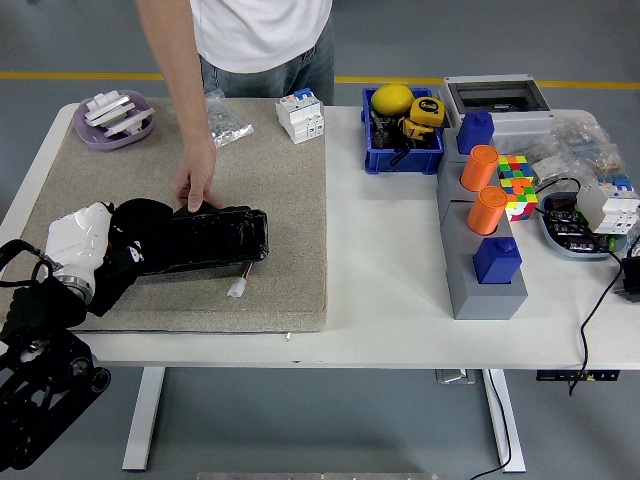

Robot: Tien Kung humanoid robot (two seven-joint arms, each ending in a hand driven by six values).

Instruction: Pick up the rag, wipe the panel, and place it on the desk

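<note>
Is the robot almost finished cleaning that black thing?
Not yet. The rag is picked up, bunched under the robot's left hand and pressed on the black panel, so wiping is underway. A person's hand steadies the panel. Putting the rag down on the desk remains.

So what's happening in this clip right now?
The robot's left hand presses a dark rag against the left end of a black panel lying on a beige mat, so it looks mid-wipe. A person at the far side steadies the panel with one hand on its far edge. The rag has not been set down on the desk yet. The right arm is not visible.
</note>
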